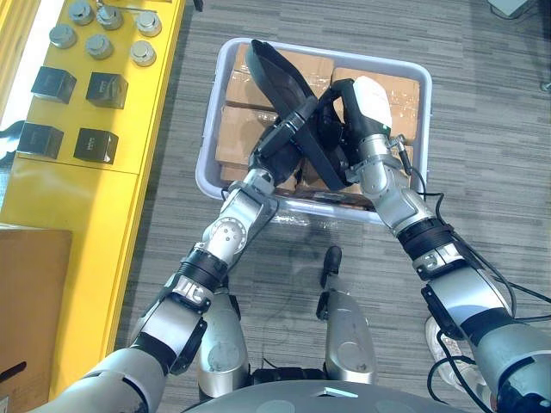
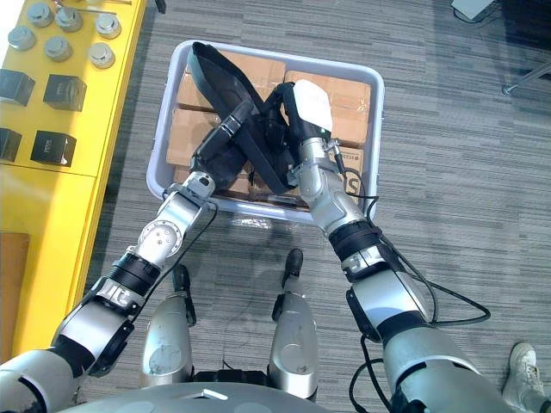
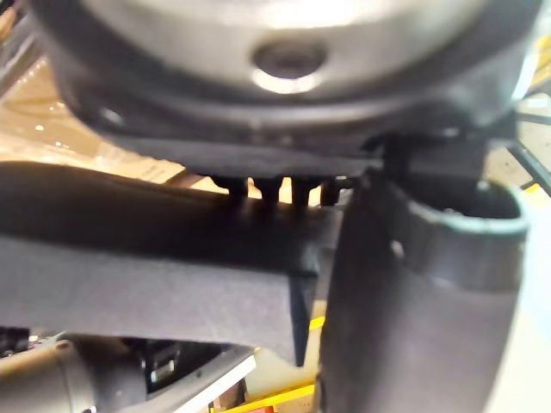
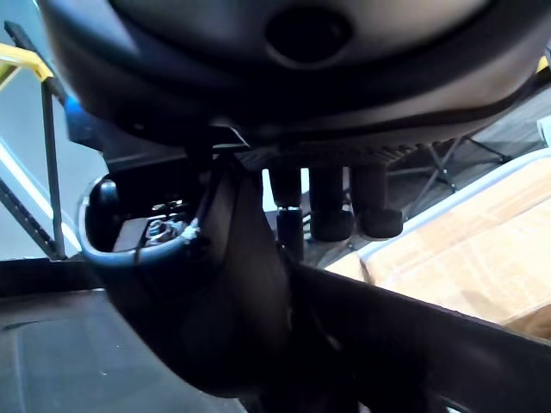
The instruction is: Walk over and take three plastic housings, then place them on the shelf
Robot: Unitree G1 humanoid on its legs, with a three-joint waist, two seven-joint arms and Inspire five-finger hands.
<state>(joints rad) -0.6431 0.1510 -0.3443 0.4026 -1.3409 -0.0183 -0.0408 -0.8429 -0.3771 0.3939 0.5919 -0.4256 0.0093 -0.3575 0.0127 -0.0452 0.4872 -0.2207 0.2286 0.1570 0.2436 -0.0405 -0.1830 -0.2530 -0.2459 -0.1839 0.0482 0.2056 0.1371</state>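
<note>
A long, curved black plastic housing (image 1: 271, 73) is lifted at a slant over the grey bin (image 1: 207, 163) on the floor. My left hand (image 1: 288, 136) reaches for it from the near left side, fingers (image 3: 267, 185) spread over the housing's edge (image 3: 155, 249). From the right my right hand (image 1: 366, 107), with its white thumb cover, clasps the same part; its fingers (image 4: 331, 211) curl over the dark rim (image 4: 430, 344). Cardboard boxes (image 1: 379, 86) line the bin beneath the part.
A yellow shelf top (image 1: 77, 189) runs along the left, carrying several metal cylinders (image 1: 99, 43) and black cubes (image 1: 106, 89). A brown cardboard surface (image 1: 26, 301) lies at the lower left. Grey carpet surrounds the bin.
</note>
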